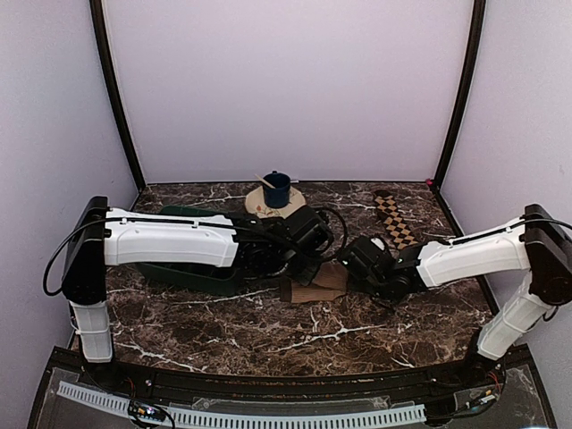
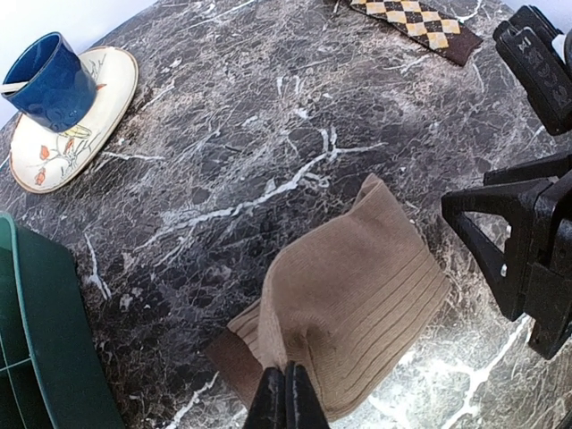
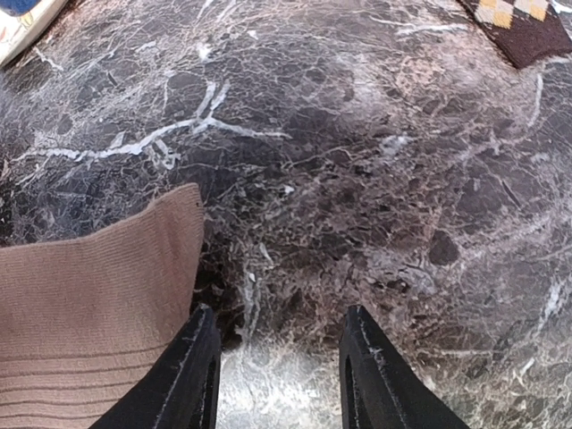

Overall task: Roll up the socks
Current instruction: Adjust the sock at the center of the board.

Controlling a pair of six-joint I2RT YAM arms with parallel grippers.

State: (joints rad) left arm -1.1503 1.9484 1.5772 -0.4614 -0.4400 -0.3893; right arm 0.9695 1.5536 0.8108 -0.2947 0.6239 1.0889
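The tan-brown sock [image 1: 315,284] lies folded over itself in the middle of the marble table. In the left wrist view it is a folded wedge [image 2: 357,295] with its darker cuff at the lower left. My left gripper [image 2: 288,393] is shut, pinching the sock's folded edge. My right gripper [image 3: 279,357] is open and empty, just right of the sock's edge [image 3: 89,295]; its fingers show from the left wrist camera [image 2: 527,259]. The checkered sock [image 1: 394,220] lies flat at the back right [image 2: 411,22].
A blue mug [image 1: 276,189] stands on a cream plate [image 1: 259,207] at the back centre. A dark green basket [image 1: 179,273] sits under the left arm. Purple walls close the table on three sides.
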